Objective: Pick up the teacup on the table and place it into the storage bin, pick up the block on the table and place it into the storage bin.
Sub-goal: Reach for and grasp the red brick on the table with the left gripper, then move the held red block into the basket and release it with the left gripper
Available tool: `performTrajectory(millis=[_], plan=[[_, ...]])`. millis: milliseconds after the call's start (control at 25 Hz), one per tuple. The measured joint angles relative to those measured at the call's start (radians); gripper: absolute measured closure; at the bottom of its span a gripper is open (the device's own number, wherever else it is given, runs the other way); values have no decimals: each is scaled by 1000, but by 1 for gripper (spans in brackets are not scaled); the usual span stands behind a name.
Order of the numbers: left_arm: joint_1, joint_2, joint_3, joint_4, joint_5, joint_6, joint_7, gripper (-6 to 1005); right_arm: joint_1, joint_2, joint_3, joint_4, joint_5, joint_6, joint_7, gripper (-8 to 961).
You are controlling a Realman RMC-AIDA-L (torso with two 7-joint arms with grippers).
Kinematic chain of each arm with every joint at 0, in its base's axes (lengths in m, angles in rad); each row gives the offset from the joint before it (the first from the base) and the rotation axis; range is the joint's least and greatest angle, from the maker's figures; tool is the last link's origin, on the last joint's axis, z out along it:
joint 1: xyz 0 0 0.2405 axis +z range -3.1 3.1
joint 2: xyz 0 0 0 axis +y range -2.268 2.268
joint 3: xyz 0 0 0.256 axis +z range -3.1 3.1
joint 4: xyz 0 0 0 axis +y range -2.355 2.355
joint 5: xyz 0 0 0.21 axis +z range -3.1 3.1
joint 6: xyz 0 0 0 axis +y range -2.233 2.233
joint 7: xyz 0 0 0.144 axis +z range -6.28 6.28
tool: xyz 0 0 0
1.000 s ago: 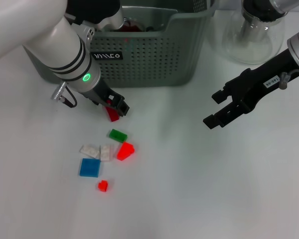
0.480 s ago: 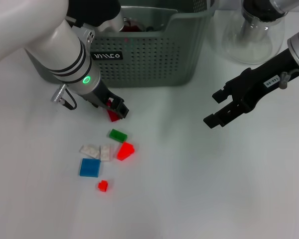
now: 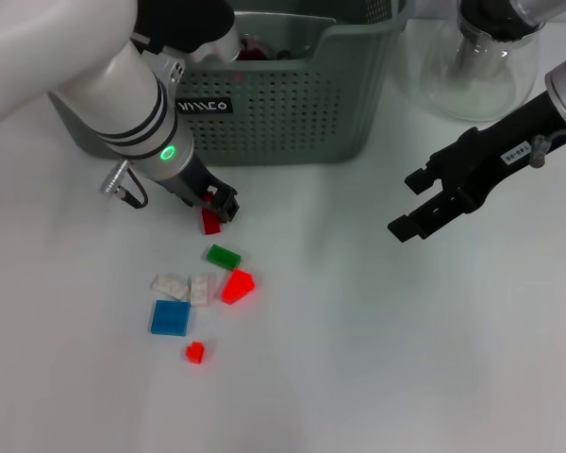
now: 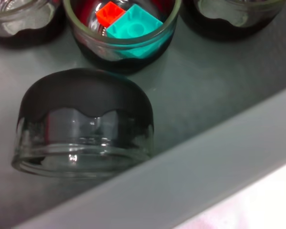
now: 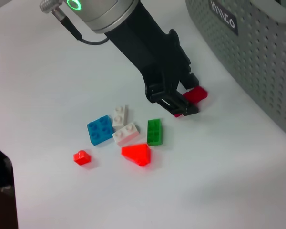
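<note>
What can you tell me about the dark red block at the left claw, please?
The dark red block is a small flat plastic piece lying on the white table, just in front of the storage bin. The left claw is down at it, tips around its near end. It sits apart from the other loose blocks.

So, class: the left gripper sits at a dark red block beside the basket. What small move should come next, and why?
Probably close: the left gripper appears open around the dark red block, which still sits low by the grey-green perforated storage bin.
</note>
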Motion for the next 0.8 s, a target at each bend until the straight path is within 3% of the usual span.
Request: performTrajectory(millis=[200,520,800], plan=[[0,1,14,6,7,6,0,560,3,1,-2,0,-1,3,0,26],[32,6,22,87,25,52,-1,762,5,-2,-4,0,-2,3,4,25],[120,11,10,283,27,206,53,814,6,-4,-4,0,-5,-1,6,25]])
